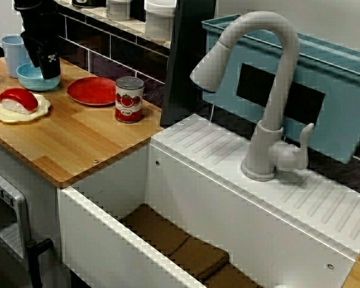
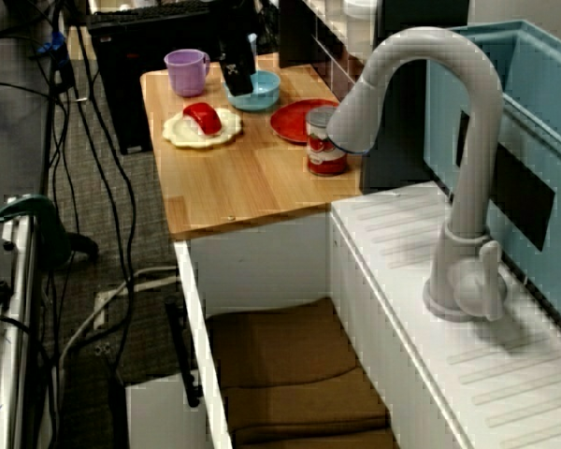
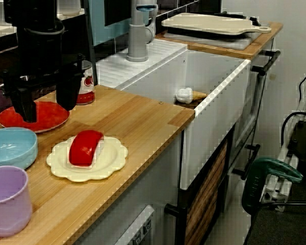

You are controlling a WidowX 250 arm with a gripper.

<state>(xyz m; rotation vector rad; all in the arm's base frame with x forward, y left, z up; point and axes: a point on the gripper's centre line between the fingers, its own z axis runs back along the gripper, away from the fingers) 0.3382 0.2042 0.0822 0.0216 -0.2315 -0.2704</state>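
Low view from the counter's end — you see the black gripper with its two fingers spread wide and nothing between them, hanging over the back of the wooden counter.

- **Nearest item:** light-blue round bowl, just beside the flat red plate. You cannot tell whether a finger touches the bowl.
- **Front edge:** cream scalloped plate bearing a red-topped sushi piece.
- **Counter's end:** lilac plastic cup.
- **Sink side:** tomato-label tin can stands near the white sink. Bare wood lies between the can and the scalloped plate.
- **Only in this view:** small cone-shaped toy in the basin.

View across the sink — it alone gives you the pale-blue cup just beside the bowl. It also shows the grey curved faucet and the brown pads on the basin floor.
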